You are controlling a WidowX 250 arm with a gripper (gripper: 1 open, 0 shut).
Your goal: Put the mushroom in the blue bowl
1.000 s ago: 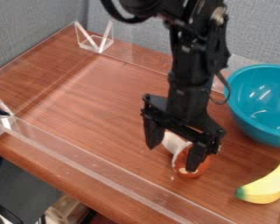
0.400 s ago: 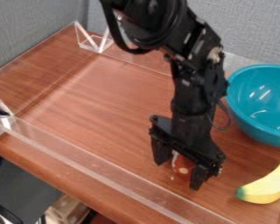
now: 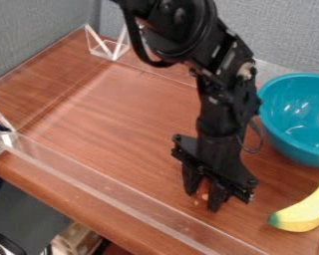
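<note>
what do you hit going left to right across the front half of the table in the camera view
clear plastic stand at the left edge → gripper, its fingers shut on the mushroom → yellow banana. The blue bowl sits further back on the right.

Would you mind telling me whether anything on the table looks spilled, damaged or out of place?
Nothing stands out. The blue bowl sits upright and empty, the banana lies flat beside it, and the gripper is closed low on the table, hiding nearly all of the mushroom. No spills or damage show.
</note>
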